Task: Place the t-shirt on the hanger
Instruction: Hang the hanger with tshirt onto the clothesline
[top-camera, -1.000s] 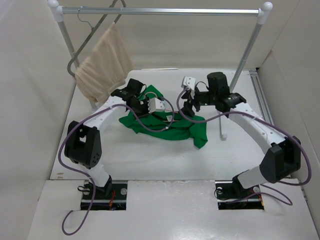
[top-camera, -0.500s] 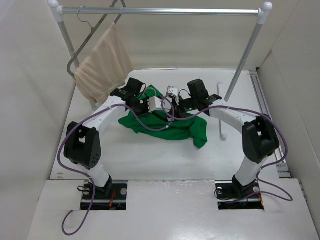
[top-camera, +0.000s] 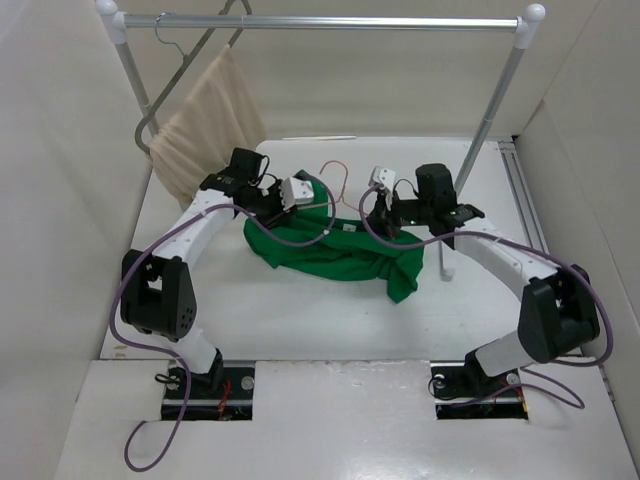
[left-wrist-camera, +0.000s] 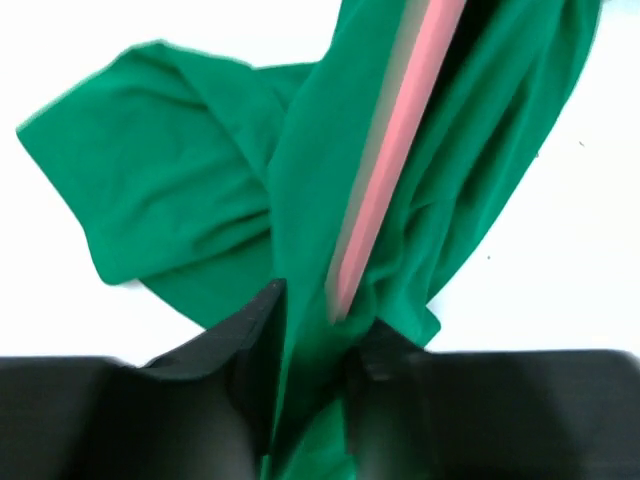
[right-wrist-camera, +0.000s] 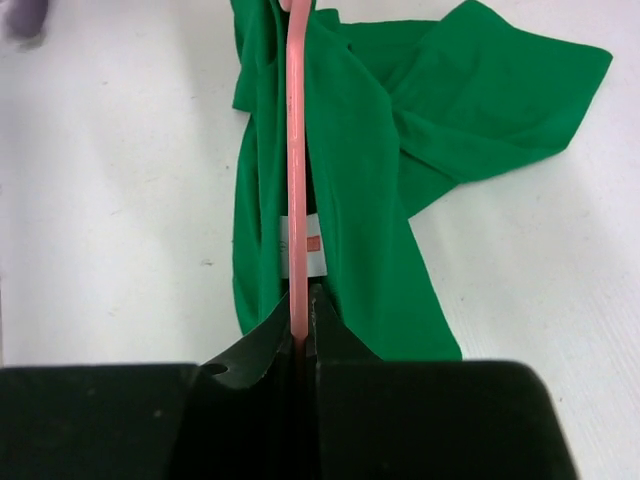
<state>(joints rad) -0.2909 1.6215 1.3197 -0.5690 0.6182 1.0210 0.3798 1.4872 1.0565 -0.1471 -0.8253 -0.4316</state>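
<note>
The green t-shirt (top-camera: 340, 255) lies crumpled mid-table. The pink hanger (top-camera: 336, 182) shows its hook above the shirt's far edge, and its wire runs into the cloth. My right gripper (right-wrist-camera: 303, 300) is shut on the hanger (right-wrist-camera: 297, 150), just behind the white neck label (right-wrist-camera: 316, 246); it stands at the shirt's far right (top-camera: 374, 208). My left gripper (left-wrist-camera: 322, 318) has its jaws apart, with a fold of the t-shirt (left-wrist-camera: 170, 180) running between them and the blurred hanger (left-wrist-camera: 395, 160) just ahead. It sits at the shirt's far left (top-camera: 310, 198).
A clothes rack spans the back, its rail (top-camera: 340, 20) overhead and its right post (top-camera: 490, 120) beside my right arm. A grey hanger with a beige cloth (top-camera: 205, 125) hangs at the rail's left end. Walls close in both sides.
My right gripper came in, shut on the hanger and drew back to the right. My left gripper rose a little, and its jaws parted. The hanger's hook now shows.
</note>
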